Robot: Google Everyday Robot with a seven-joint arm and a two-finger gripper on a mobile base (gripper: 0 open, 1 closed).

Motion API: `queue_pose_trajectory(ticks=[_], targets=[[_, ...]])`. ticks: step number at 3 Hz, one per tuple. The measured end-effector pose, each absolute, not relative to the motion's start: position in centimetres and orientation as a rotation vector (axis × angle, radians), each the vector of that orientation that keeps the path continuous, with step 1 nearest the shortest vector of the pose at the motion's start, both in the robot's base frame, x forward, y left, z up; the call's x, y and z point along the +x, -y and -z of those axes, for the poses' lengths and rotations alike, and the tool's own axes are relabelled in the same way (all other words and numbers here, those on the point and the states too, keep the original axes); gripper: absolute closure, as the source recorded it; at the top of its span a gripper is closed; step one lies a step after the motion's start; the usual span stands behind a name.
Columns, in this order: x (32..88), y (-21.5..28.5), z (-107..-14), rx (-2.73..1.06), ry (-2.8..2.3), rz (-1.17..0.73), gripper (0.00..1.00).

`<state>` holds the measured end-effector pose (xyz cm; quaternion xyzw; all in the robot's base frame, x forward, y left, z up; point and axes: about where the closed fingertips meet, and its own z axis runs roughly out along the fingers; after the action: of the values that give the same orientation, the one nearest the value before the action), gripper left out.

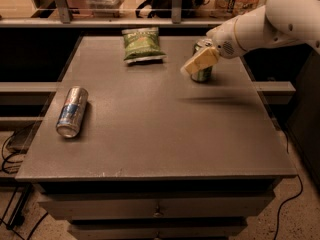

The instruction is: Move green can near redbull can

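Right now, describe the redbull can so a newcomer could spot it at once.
On the grey table, look to its left edge in the camera view, far from the end effector, which sits at the green can near the back right. The redbull can lies there on its side, alone; it is slim, silver and blue, unlike the upright green can and the flat green chip bag.
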<state>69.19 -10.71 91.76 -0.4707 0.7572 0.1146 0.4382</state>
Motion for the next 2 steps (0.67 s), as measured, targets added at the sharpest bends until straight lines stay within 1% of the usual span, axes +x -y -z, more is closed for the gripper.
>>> queue_pose_trajectory(ticks=[2], targets=[[69.34, 9.98, -90.86, -1.194, -1.895, -0.305, 0.65]])
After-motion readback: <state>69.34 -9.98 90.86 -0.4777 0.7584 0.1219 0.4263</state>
